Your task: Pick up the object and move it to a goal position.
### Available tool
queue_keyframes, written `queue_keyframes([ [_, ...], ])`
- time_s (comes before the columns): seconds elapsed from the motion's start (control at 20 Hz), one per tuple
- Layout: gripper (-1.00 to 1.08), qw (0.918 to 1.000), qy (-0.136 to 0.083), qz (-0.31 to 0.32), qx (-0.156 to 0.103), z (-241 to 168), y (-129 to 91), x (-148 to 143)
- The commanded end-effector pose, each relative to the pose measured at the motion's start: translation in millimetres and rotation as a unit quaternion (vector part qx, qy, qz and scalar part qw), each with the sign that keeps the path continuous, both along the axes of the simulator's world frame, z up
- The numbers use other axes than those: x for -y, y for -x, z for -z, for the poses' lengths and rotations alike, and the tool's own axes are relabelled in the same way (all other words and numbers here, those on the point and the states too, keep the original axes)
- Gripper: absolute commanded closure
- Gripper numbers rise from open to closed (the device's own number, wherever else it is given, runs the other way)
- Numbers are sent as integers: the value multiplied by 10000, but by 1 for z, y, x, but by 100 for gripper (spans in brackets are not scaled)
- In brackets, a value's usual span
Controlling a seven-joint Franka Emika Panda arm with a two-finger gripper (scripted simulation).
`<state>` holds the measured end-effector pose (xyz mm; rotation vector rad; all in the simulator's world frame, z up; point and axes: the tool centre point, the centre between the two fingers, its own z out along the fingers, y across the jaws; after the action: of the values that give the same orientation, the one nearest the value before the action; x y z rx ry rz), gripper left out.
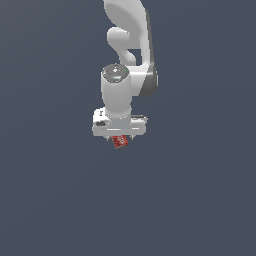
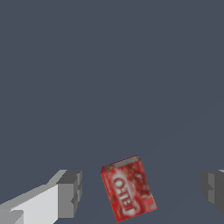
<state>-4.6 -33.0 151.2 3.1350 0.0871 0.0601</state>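
Wrist view shows the object [image 2: 129, 189], a small red box with white lettering too blurred to read, lying tilted on the grey surface [image 2: 109, 78]. It sits between the hand's [image 2: 142, 192] two fingers [image 2: 69, 193], which stand wide apart, touching neither. It looks light and stiff; pinching its narrow sides seems best. Exterior view shows the box directly beneath the hand.

We see the box [image 2: 128, 188] lying tilted between the gripper's [image 2: 142, 192] fingers [image 2: 70, 192] — a gap on each side, neither pad touching it. Around the gripper [image 1: 119, 137] in the exterior view, the plain grey surface [image 1: 200, 200] is open on every side — only the arm [image 1: 127, 45] itself stands above.
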Motion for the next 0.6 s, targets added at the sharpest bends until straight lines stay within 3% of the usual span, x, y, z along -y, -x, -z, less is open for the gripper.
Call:
queue_keyframes([
  [0.0, -92, 9998, 11, -220, -30, 14, 10, 3],
  [0.55, -92, 9920, 22, -1255, -157, 70, 63, 12],
])
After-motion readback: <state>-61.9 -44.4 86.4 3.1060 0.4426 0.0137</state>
